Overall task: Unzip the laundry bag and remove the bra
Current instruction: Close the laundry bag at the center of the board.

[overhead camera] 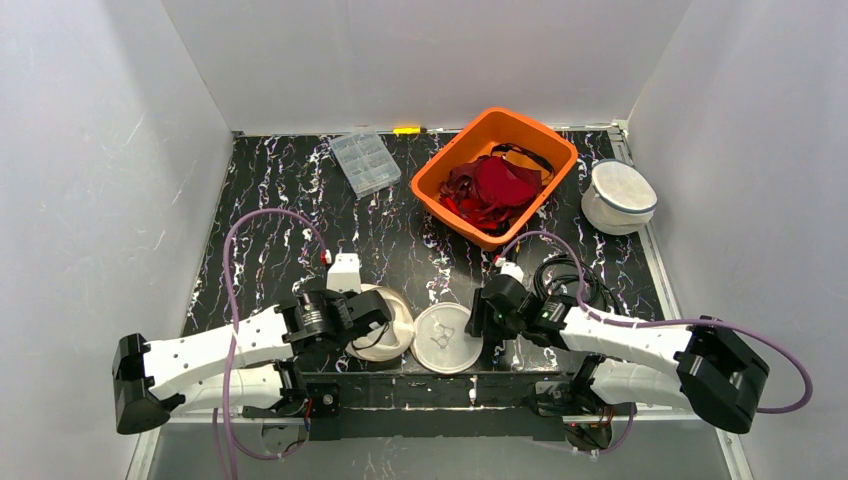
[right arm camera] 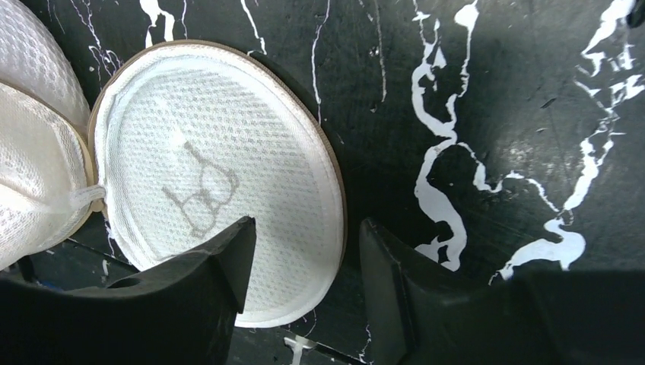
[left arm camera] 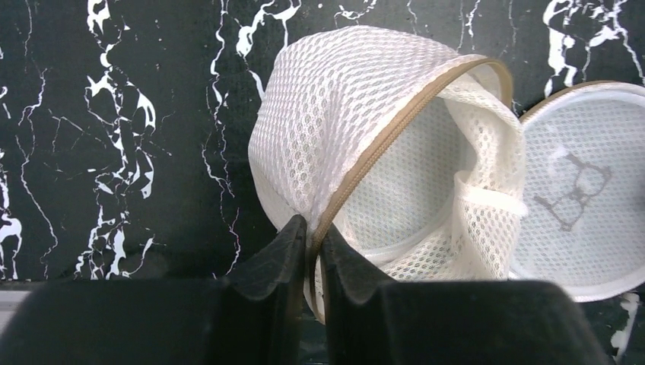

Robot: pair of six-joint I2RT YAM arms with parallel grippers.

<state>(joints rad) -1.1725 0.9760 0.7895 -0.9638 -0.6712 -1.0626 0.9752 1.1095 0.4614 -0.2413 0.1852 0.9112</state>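
The laundry bag [overhead camera: 392, 322] lies at the near edge of the table [overhead camera: 270, 200], in the middle between my two arms, and it is already opened. Its mesh body is on the left and its round flap [overhead camera: 445, 338] lies flat just to the right of it, the two joined by a short white strip. My left gripper [left arm camera: 313, 232] has its jaws almost closed, with only a thin gap, and they pinch the mesh rim of the body just where the tan zipper [left arm camera: 388, 137] runs down to the fingertips. The mouth of the body faces right and I see mesh inside; if a bra is in there, I cannot tell. My right gripper [right arm camera: 308, 228] has its jaws wide apart and holds nothing. It stands over the right edge of the flap, the left finger above the mesh and the right finger above the bare table; if it touches, I cannot tell. A grey bra symbol [right arm camera: 201, 190] is printed on the flap. Far from me, an orange basket [overhead camera: 440, 165] holds red garments [overhead camera: 495, 185] with straps. A second white mesh bag [overhead camera: 618, 195] sits to its right, and a clear plastic box [overhead camera: 365, 162] to its left.
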